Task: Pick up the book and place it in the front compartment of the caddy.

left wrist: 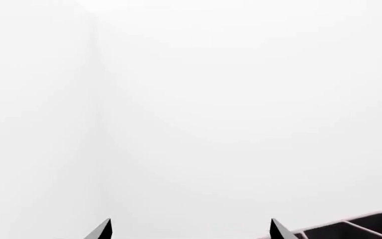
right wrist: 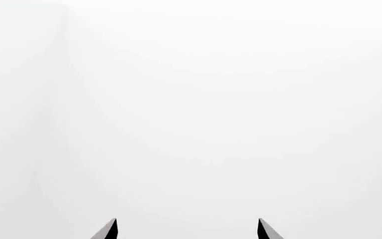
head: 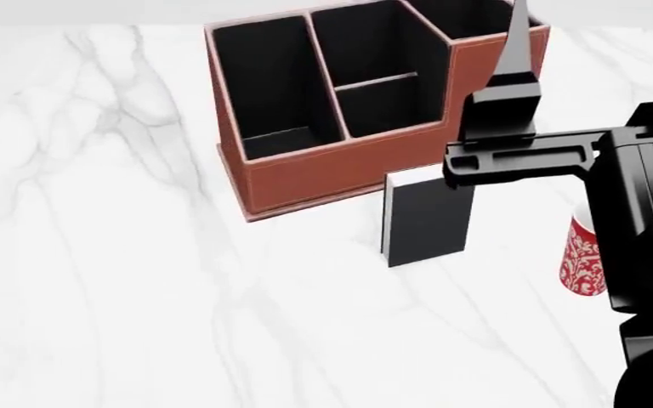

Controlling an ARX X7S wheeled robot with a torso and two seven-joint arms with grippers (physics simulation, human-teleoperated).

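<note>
The book (head: pixel 428 217) stands upright at 5 o'clock of the caddy (head: pixel 338 170), ungrasped. Both grippers, left (left wrist: pixel 191 231) and right (right wrist: pixel 187 230), have fingers apart. Approach step: the right must descend around the book.

Bright, flat, even sim light w/ no clear source. My head cam is sharp, no blur or edge warp; only faint soft shadows under the caddy (head: pixel 338 170) and book (head: pixel 428 223). Both my wrist cams are nearly washed-out white, v. low contrast.
</note>
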